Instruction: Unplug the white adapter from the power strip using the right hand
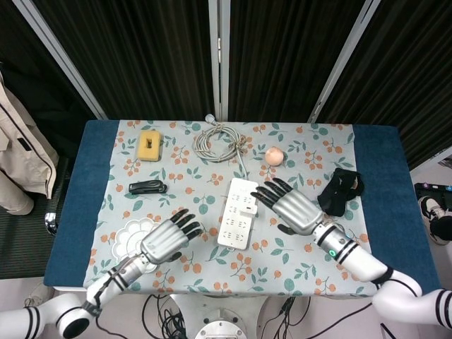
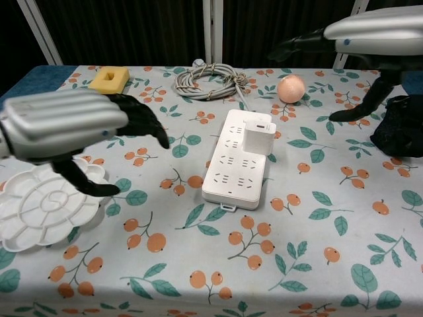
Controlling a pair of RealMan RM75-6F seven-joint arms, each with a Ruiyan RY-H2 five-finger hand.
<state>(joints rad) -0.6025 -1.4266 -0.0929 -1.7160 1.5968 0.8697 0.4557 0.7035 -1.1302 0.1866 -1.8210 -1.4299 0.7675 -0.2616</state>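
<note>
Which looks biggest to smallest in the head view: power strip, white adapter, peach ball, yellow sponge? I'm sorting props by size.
1. power strip
2. yellow sponge
3. peach ball
4. white adapter

The ball and adapter look close in size, so their order is unsure.

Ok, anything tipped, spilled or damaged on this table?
Nothing stands out. The white adapter sits upright in the white power strip, and both hands, left and right, are open and holding nothing.
</note>
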